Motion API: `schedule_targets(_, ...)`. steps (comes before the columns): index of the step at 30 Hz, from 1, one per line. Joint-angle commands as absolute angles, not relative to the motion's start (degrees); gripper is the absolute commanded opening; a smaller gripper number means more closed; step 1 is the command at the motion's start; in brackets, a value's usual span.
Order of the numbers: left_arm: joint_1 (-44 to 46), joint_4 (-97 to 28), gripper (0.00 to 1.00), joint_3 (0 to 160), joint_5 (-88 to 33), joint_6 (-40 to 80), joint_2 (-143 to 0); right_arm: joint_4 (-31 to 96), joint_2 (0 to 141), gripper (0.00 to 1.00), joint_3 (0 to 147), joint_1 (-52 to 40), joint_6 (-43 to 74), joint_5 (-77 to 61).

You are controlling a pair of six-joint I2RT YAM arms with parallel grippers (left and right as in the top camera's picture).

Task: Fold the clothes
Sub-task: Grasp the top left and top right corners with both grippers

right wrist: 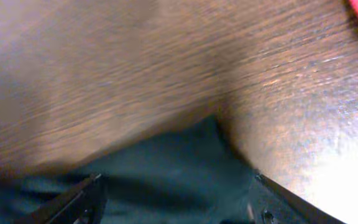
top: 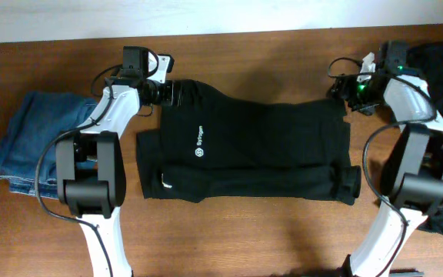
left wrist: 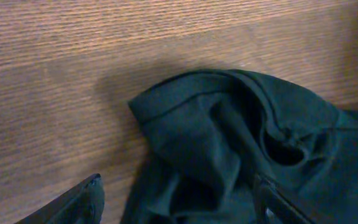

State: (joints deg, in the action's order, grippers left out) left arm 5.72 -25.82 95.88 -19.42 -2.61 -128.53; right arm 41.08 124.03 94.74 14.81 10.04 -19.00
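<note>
Left end effector (left wrist: 176,208): fingers (left wrist: 73,202) spread wide, nothing pinched. A bunched corner of the black shirt (left wrist: 229,143) lies in the gap, on the tabletop (left wrist: 73,74). Right end effector (right wrist: 179,205): equally wide open and empty, a flat shirt corner under the gap. Overhead, the shirt is spread crosswise at mid-tabletop, with the white logo (top: 198,153) facing up toward the left side. Its near edge looks turned up into a narrow band. The end effectors sit at the far left and far right corners. Blue jeans (top: 29,135) lie apart at the left. Judgement: the step in hand is grasping the far corners for a lengthwise fold. Next move calls for both to descend, close on the cloth together, lift evenly, and carry the far edge toward the near one without dragging the layer below.
</note>
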Motion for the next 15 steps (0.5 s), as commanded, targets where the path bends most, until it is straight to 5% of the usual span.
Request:
schedule_targets(1,5.85,-24.97,0.76,97.06,-18.59,-3.79,-130.56,39.4,127.17,0.78,95.74,14.76,9.23,-16.69)
schedule_targets(8,6.0,-21.82,0.75,97.06,-18.61,-3.75,-130.56,37.23,128.68,0.73,95.74,14.48,9.19,-17.52)
schedule_targets(10,6.02,-21.28,0.76,97.06,-18.61,-3.75,-130.56,37.23,128.7,0.64,95.74,14.48,9.21,-17.54)
schedule_targets(15,6.02,-21.15,0.76,97.06,-18.61,-3.75,-130.74,38.37,128.7,0.25,95.74,14.48,9.21,-17.52)
